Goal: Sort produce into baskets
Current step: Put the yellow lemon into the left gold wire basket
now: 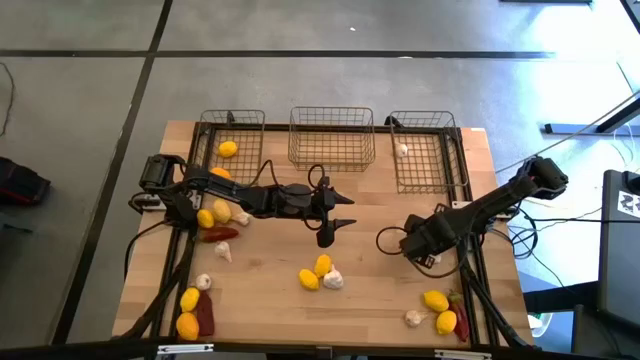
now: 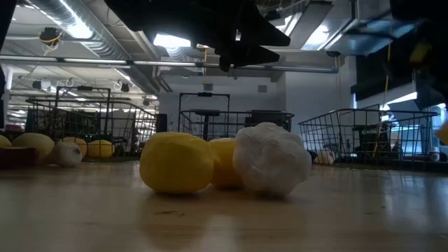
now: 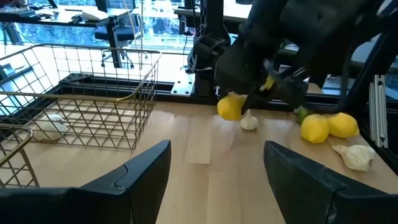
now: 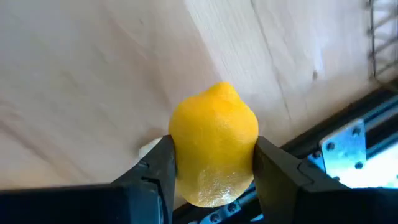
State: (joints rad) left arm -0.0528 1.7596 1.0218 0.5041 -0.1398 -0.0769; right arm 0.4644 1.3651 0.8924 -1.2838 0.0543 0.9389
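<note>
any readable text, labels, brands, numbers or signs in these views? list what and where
None can be read in any view.
A black-and-white patterned tag at the right edge of the high view carries a printed pattern, but no letters or digits can be made out.
The baskets, the table, the lemon in the right tool and the left tool show no lettering.

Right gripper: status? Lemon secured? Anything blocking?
Right gripper closed on a lemon, low over the table's right side. Left gripper open, empty, hovering mid-table. Left basket holds a lemon; nothing blocking.
</note>
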